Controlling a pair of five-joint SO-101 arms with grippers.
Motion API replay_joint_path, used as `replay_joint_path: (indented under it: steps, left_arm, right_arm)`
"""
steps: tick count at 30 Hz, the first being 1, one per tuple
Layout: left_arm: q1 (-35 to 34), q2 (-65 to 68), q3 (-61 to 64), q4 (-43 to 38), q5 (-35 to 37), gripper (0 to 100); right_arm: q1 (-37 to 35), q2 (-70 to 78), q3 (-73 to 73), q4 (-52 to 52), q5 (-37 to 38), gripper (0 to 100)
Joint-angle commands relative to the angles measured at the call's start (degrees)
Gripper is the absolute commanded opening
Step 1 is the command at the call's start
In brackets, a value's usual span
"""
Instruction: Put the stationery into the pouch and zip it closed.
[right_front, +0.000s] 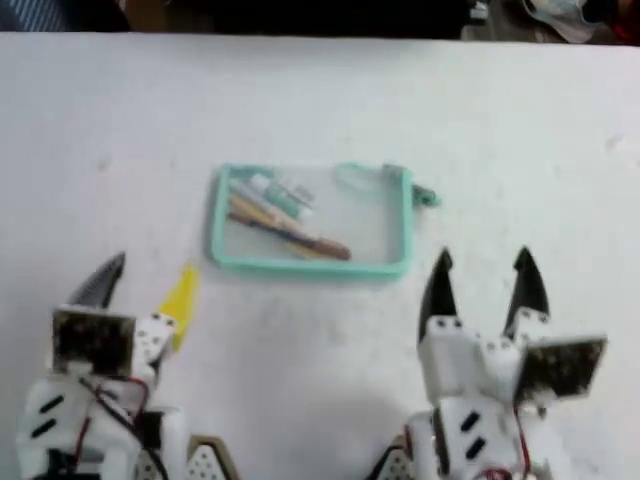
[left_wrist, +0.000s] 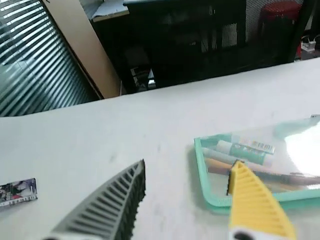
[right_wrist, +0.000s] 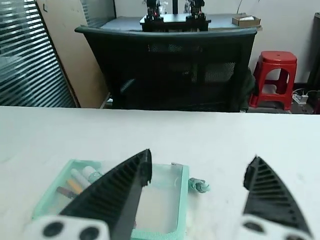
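With the stationery (right_front: 290, 225) inside the teal pouch (right_front: 310, 268) mid-worktop and the left gripper (right_front: 150, 275) and right gripper (right_front: 482, 262) both spread empty, only checking the zip pull (right_front: 425, 197) seems left.

White plastic bodies, red and black cables (right_front: 108, 396). Left gripper (right_front: 140, 292): one grey ribbed finger, one yellow. Right gripper (right_front: 483, 285): both black.

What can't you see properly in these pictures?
- Whether the pouch is zipped shut: too blurred in the high view.
- What kinds of stationery: blurred there, and the yellow finger covers some in the left wrist view.
- Part of the pouch: behind a black finger in the right wrist view.
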Motion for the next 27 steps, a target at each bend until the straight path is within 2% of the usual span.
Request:
replay_joint_path:
  steps: [1, 15, 23, 27]
  left_arm:
    - [0.75, 0.31, 4.04, -1.67, 0.97, 28]
    - [0.48, 0.31, 27.52, -13.8, 1.05, 28]
    - [0.57, 0.48, 38.51, -17.67, 0.62, 29]
    - [0.4, 0.48, 38.33, -15.65, 0.7, 28]
  right_arm:
    - [0.22, -0.4, 5.19, -4.18, 0.7, 28.1]
    - [0.31, -0.4, 27.6, -9.71, 0.7, 28.2]
    - [0.4, 0.04, 43.78, -20.35, 0.62, 28.2]
    - [0.48, -0.13, 43.6, -17.8, 0.44, 28.2]
